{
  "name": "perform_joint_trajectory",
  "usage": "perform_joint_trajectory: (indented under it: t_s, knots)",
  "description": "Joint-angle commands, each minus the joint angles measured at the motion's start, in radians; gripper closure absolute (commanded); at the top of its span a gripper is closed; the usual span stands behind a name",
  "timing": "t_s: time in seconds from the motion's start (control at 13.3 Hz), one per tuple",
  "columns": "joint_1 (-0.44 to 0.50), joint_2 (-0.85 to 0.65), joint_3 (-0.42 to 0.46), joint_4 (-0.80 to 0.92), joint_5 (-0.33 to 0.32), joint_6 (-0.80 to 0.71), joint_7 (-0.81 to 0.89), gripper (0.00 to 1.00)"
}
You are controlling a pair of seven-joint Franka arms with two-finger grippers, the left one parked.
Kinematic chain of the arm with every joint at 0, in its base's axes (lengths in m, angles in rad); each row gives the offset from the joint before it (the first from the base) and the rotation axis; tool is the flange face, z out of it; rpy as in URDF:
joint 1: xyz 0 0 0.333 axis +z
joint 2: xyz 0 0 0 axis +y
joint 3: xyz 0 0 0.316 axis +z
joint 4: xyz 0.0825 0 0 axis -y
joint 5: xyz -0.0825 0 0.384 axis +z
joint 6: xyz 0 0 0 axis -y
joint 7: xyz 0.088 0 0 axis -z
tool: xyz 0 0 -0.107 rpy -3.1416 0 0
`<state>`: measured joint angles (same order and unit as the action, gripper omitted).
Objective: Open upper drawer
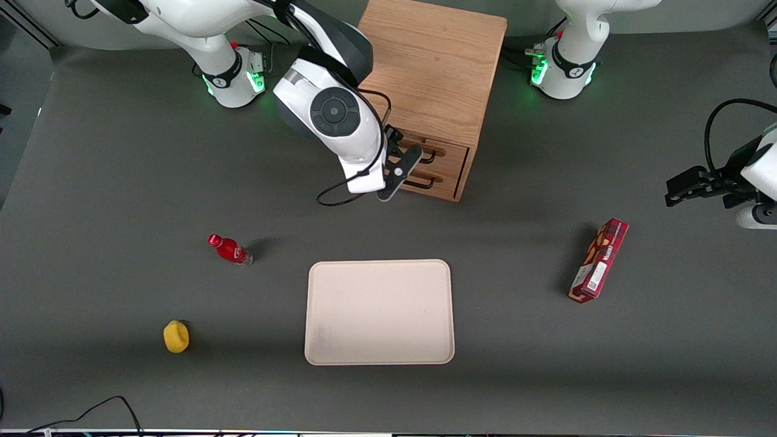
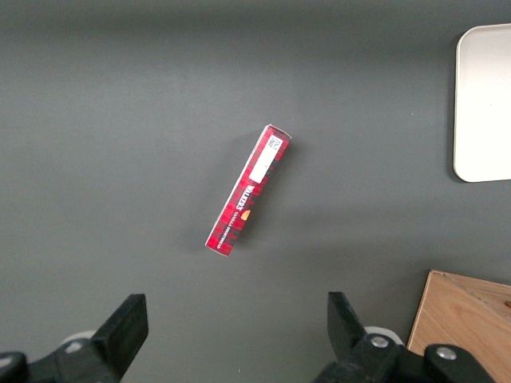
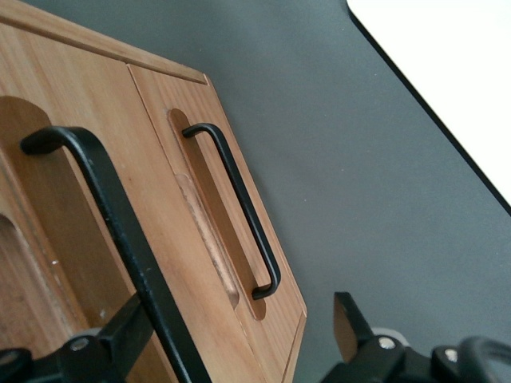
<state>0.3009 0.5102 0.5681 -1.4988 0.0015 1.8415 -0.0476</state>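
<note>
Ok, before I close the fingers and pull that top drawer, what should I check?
1. The gripper is at the light-oak upper drawer, on its black wire handle: ok.
2. Fingers open, bar between them: ok.
3. Away from the lower drawer's handle: ok.
4. Bar centred between the fingers: not ok, it lies close to one.
5. Beige rectangular tray well apart from the wooden cabinet front: ok.
6. Finger depth past the bar: cannot tell.

Robot lab, bolted arm bases (image 1: 234, 79), grey matted table (image 1: 109, 182), cables (image 1: 91, 413)
</note>
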Motion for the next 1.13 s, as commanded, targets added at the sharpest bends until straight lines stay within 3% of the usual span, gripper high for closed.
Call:
perform_joint_trajectory:
  t_s: [0.0,0.38,0.6,1.05]
  knots:
    - [-0.006,0.004,0.006,-0.006,-0.015,-0.012,-0.037,0.00]
    - [-0.006,0.014,-0.007,-0.006,-0.020,-0.002,-0.061,0.00]
    - [-0.003,0.039,-0.005,-0.008,-0.090,-0.002,-0.060,0.00]
    - [-0.006,0.053,-0.008,0.002,-0.090,-0.001,-0.067,0.00]
